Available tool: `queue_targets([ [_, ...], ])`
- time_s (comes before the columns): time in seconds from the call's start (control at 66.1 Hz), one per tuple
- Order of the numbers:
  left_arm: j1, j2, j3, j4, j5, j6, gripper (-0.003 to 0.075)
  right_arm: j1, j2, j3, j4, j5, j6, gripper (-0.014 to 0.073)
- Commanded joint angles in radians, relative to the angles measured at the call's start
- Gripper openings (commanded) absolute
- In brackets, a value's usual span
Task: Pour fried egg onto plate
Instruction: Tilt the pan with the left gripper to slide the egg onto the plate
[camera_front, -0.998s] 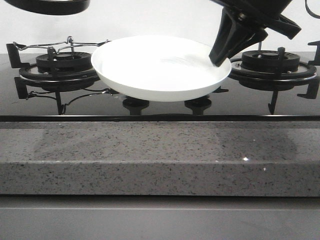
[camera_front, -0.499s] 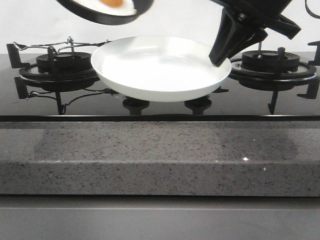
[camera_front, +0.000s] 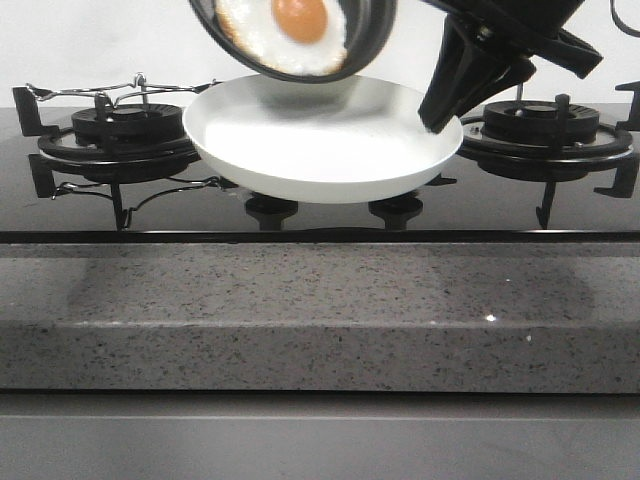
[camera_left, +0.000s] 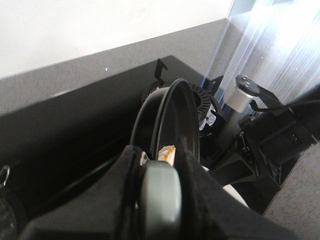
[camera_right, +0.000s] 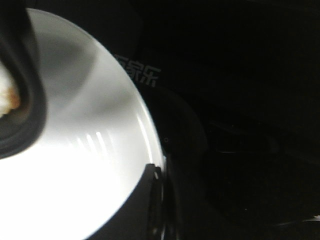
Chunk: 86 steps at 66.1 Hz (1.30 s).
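The black pan hangs steeply tilted above the far rim of the white plate, its inside facing the front camera. The fried egg, white with an orange yolk, still clings inside the pan. In the left wrist view my left gripper is shut on the pan's grey handle, and a browned egg edge peeks past the pan. My right gripper is shut on the plate's right rim and holds it above the stove. In the right wrist view the plate lies under the pan's edge.
The black glass stove has a burner with a grate on the left and another on the right. Two knobs sit below the plate. A speckled grey counter edge runs along the front.
The pan has moved right and lower over the plate and tipped further, so the egg's face now shows. The plate and right gripper have stayed put.
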Motion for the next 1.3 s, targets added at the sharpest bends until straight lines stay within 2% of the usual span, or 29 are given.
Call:
queue_targets([
  [0.0, -0.044, -0.057, -0.035, -0.042, -0.093, 0.064, -0.0020, 0.000, -0.039, -0.025, 0.023, -0.035, -0.003, -0.0068],
  [0.076, -0.074, -0.059, -0.037, -0.005, -0.124, 0.105, -0.0020, 0.000, -0.039, -0.025, 0.023, -0.035, -0.003, -0.0068],
  [0.318, -0.128, -0.061, -0.037, 0.130, -0.153, 0.106, -0.0020, 0.000, -0.039, -0.025, 0.023, -0.035, -0.003, -0.0068],
  [0.666, -0.128, -0.061, -0.037, 0.138, -0.155, 0.112, -0.0020, 0.000, -0.039, -0.025, 0.023, -0.035, -0.003, -0.0068],
  [0.802, -0.130, -0.076, -0.037, 0.138, -0.168, 0.230, -0.0020, 0.000, -0.039, -0.025, 0.023, -0.035, -0.003, -0.0068],
  [1.286, -0.130, -0.098, -0.037, 0.126, -0.169, 0.255, -0.0020, 0.000, -0.039, -0.025, 0.023, -0.035, -0.003, -0.0068],
])
